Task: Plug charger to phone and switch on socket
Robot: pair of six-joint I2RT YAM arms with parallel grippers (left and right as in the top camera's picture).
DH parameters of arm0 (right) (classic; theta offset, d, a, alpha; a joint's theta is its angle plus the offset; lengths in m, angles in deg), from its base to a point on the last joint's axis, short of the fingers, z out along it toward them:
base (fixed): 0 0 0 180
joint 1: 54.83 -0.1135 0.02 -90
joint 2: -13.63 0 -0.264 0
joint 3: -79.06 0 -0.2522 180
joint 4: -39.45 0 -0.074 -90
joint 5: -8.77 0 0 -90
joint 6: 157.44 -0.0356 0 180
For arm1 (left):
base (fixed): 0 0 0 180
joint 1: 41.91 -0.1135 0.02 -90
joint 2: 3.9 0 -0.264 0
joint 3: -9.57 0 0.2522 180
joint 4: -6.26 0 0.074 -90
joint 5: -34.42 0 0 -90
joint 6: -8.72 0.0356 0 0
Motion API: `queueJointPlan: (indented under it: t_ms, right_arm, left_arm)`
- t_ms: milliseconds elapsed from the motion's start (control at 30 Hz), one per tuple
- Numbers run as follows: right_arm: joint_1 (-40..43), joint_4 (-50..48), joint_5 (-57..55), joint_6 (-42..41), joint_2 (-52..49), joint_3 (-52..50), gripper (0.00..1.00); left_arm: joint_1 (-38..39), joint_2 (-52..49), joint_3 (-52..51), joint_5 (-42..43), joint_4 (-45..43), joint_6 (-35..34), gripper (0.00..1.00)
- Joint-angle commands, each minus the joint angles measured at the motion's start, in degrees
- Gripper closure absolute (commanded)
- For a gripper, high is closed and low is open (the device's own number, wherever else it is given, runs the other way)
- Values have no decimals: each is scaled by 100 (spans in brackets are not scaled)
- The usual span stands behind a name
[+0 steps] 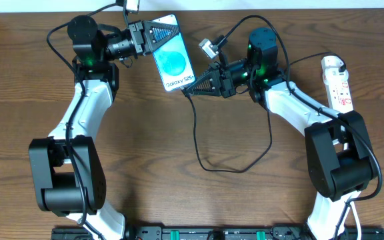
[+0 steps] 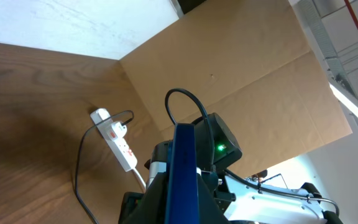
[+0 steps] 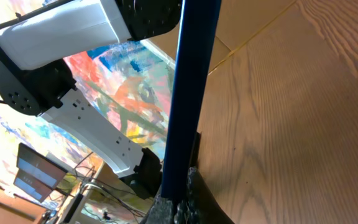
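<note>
The phone point(image 1: 173, 61), blue screen up and reading "Galaxy S25+", is held off the table, and my left gripper point(image 1: 167, 32) is shut on its far end. My right gripper point(image 1: 193, 89) is shut at the phone's near end, on the plug end of the charger point(image 1: 202, 160). Its thin black cable loops over the table toward the socket point(image 1: 337, 83) at the right. In the left wrist view the phone point(image 2: 184, 168) shows edge-on between my gripper's point(image 2: 184, 199) dark fingers. The right wrist view shows the phone's edge point(image 3: 191, 93) meeting my right gripper point(image 3: 179, 204). The plug tip is hidden.
The socket point(image 2: 122, 146) lies near the table's right edge with a white adapter point(image 2: 112, 129) in it and the cable point(image 2: 78, 174) trailing off. A brown cardboard wall point(image 2: 241, 68) stands behind it. Both arm bases sit at the front edge.
</note>
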Motion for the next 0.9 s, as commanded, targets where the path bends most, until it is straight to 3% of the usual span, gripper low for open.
queueJointPlan:
  t_ms: [0,367,533,667,733,833,867]
  right_arm:
    - [24,-48,52,-26,-48,87,99]
    - [13,-4,52,-26,-50,76,99]
    - [13,293,-190,-24,-50,66,99]
    - [11,1102,-949,-20,-50,66,98]
    - [-24,1893,-1668,9,-50,66,85]
    - [-136,2883,-2564,295,-50,66,41]
    - [-197,3185,-2887,407,-50,66,33]
  left_arm:
    - [68,129,52,219,-28,-28,93]
    - [-297,129,52,-422,-28,-116,93]
    - [-916,129,52,-503,-28,-723,93]
    - [-1521,129,52,-474,-26,-1449,93]
    - [-1803,129,52,-343,-26,-1716,93]
    - [-2013,129,52,-116,-24,-1733,93]
    - [-2057,129,52,-46,-24,-1733,93]
